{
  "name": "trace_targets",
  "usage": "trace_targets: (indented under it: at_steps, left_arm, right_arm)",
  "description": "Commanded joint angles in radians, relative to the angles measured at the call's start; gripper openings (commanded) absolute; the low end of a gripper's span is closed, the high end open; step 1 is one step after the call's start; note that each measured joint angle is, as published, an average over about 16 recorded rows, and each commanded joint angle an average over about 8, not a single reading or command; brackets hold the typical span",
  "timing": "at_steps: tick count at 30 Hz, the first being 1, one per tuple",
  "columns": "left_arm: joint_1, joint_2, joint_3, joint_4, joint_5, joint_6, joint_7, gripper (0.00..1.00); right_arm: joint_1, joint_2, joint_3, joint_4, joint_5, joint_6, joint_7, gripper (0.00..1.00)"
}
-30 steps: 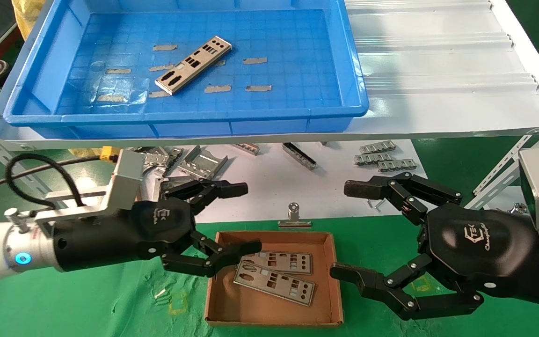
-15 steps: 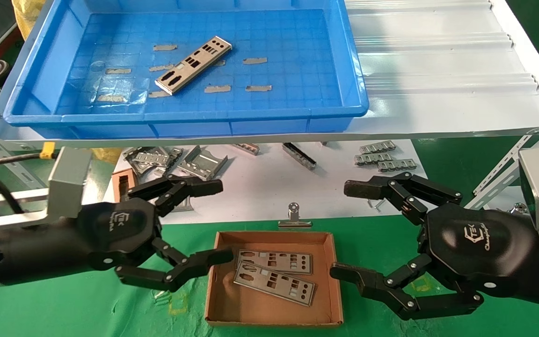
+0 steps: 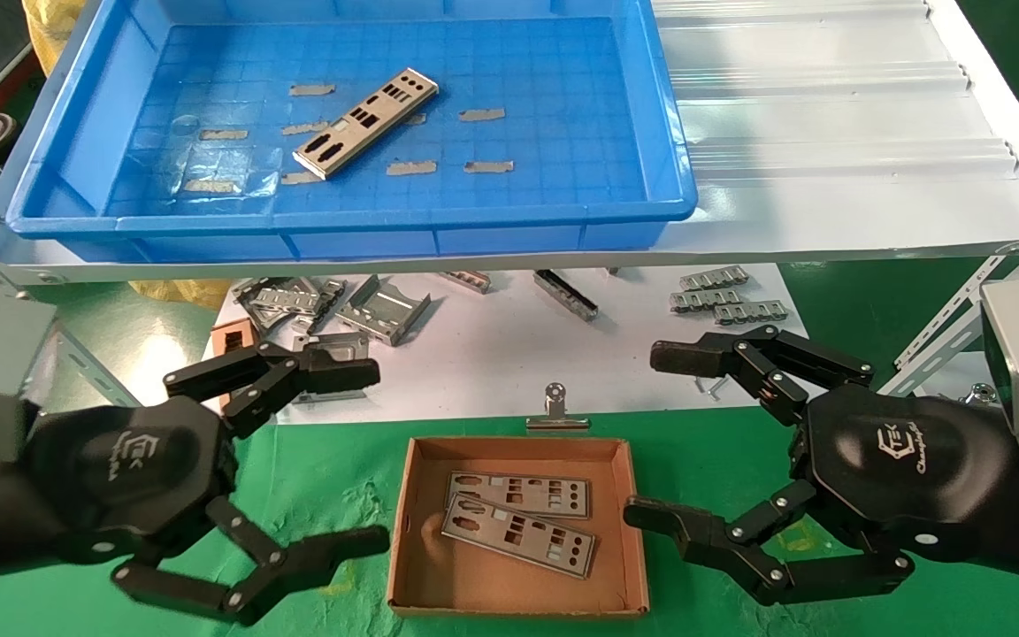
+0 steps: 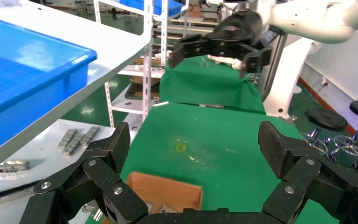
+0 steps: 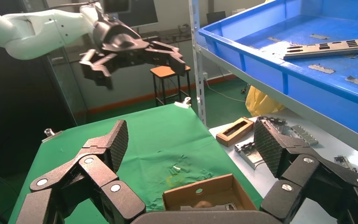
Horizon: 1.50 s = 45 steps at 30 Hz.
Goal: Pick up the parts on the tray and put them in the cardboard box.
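One silver punched plate (image 3: pixel 365 122) lies slantwise in the blue tray (image 3: pixel 669 133) on the upper shelf; it also shows in the right wrist view (image 5: pixel 328 48). Two more plates (image 3: pixel 518 518) lie overlapped in the cardboard box (image 3: pixel 403 531) on the green cloth. My left gripper (image 3: pixel 366 458) is open and empty, left of the box. My right gripper (image 3: pixel 664 438) is open and empty, right of the box. The box shows in the left wrist view (image 4: pixel 168 192) and the right wrist view (image 5: pixel 200 192).
Folded grey brackets (image 3: pixel 377 310) and small metal pieces (image 3: pixel 722 296) lie on the white sheet under the shelf. A small brown frame block (image 3: pixel 228 341) and a binder clip (image 3: pixel 555 411) sit near the cloth's edge. Tape strips (image 3: pixel 483 115) dot the tray floor.
My left gripper has pulled back leftward and toward me, away from the box, staying open and empty. The right gripper has not moved.
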Motion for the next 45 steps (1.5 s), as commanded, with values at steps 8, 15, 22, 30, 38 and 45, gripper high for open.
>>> trace_targets:
  at_steps: [8,15,22,30,38,45]
  left_arm:
    - [0.05,-0.071,-0.054,-0.133,-0.019,-0.012,-0.047,1.0]
    - [0.056,-0.08,-0.061,-0.148,-0.023,-0.015,-0.051,1.0]
    - [0.052,-0.073,-0.055,-0.135,-0.021,-0.014,-0.048,1.0]
    - [0.048,-0.069,-0.052,-0.127,-0.019,-0.013,-0.046,1.0]
    - [0.046,-0.066,-0.05,-0.122,-0.018,-0.013,-0.045,1.0]
    - [0.046,-0.066,-0.049,-0.12,-0.017,-0.012,-0.045,1.0]
  right_arm:
    - [0.0,0.0,0.0,0.0,0.0,0.0,0.0,1.0]
    - [0.0,0.0,0.0,0.0,0.0,0.0,0.0,1.0]
    - [0.0,0.0,0.0,0.0,0.0,0.0,0.0,1.0]
    - [0.0,0.0,0.0,0.0,0.0,0.0,0.0,1.0]
    - [0.0,0.0,0.0,0.0,0.0,0.0,0.0,1.0]
    - [0.0,0.0,0.0,0.0,0.0,0.0,0.0,1.0]
